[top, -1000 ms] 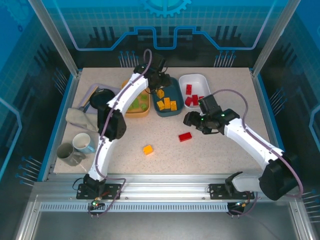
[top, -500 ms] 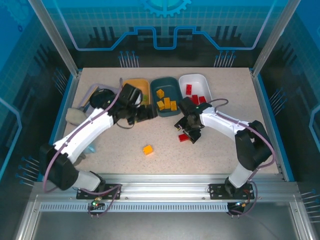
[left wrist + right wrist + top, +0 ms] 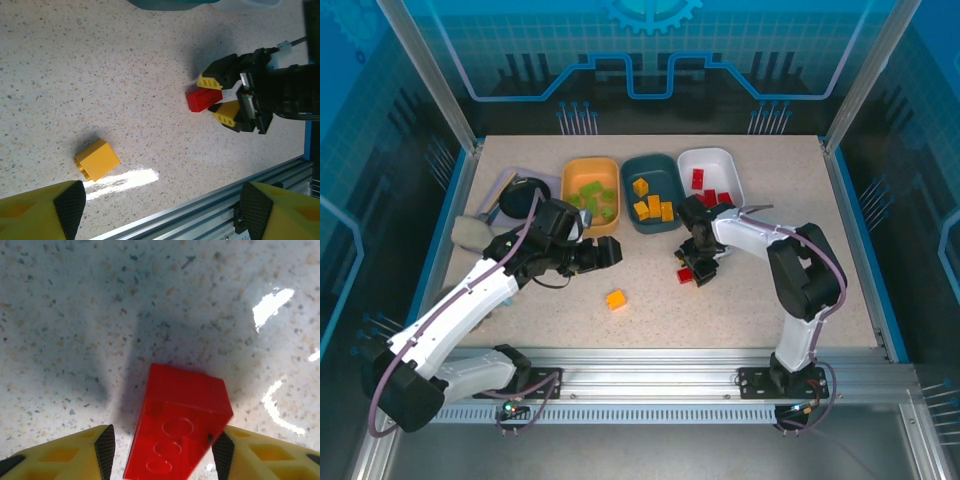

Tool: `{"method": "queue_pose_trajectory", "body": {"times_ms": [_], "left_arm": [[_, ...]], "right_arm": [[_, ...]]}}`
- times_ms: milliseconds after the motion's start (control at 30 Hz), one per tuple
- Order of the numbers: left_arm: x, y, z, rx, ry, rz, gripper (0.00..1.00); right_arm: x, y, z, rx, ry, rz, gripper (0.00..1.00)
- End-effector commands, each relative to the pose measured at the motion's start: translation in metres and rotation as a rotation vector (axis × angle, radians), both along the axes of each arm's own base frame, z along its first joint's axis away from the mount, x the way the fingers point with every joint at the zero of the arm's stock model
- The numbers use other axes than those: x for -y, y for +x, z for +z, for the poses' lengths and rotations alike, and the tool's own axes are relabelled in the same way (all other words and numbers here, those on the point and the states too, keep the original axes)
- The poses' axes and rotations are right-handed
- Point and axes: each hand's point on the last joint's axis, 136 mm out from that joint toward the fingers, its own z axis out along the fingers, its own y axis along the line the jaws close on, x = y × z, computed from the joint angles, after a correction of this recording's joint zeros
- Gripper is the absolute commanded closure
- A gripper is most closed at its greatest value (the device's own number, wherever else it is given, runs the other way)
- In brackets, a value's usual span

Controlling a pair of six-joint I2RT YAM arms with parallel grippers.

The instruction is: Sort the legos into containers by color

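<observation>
Right gripper (image 3: 216, 97) straddling red lego (image 3: 180, 415), grip unclear, left gripper (image 3: 160, 202) open, fingers cropped

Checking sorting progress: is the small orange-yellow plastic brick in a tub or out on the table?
Out: the small orange-yellow plastic brick lies on the speckled tabletop, well apart from the dark teal plastic tub.

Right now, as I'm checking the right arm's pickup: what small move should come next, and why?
Probably close the right gripper on the red brick: it lies on the table between the fingers, with a gap on one side, so it looks ungripped. The white tub holds reds.
</observation>
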Motion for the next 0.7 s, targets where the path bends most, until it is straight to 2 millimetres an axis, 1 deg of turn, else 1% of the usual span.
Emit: {"method": "queue_pose_trajectory", "body": {"times_ms": [0, 133, 200, 300, 400, 467, 533, 600, 667], "left_arm": [[0.007, -0.006, 0.003, -0.004, -0.049, -0.013, 0.15], [0.009, -0.007, -0.004, -0.025, -0.079, 0.004, 0.15], [0.011, -0.008, -0.006, -0.037, -0.108, 0.019, 0.16], [0.014, -0.008, -0.012, -0.060, -0.159, 0.056, 0.15], [0.016, -0.008, -0.016, -0.079, -0.189, 0.078, 0.14], [0.017, -0.006, -0.016, -0.079, -0.201, 0.089, 0.14], [0.019, -0.002, -0.013, -0.074, -0.219, 0.100, 0.13], [0.023, 0.005, -0.008, -0.068, -0.242, 0.113, 0.13], [0.029, 0.015, -0.003, -0.066, -0.279, 0.125, 0.12]], "right_arm": [[0.000, 0.004, -0.003, -0.017, -0.001, -0.026, 0.51], [0.003, -0.002, -0.014, -0.044, -0.011, -0.037, 0.53], [0.005, -0.001, -0.016, -0.038, -0.014, -0.041, 0.57], [0.008, 0.001, -0.014, -0.024, -0.025, -0.027, 0.63], [0.011, 0.004, -0.005, 0.008, -0.039, 0.010, 0.65], [0.016, 0.013, 0.014, 0.072, -0.058, 0.072, 0.65], [0.024, 0.023, 0.038, 0.145, -0.109, 0.153, 0.65], [0.034, 0.036, 0.061, 0.216, -0.162, 0.236, 0.65], [0.049, 0.053, 0.083, 0.282, -0.225, 0.304, 0.66]]}}
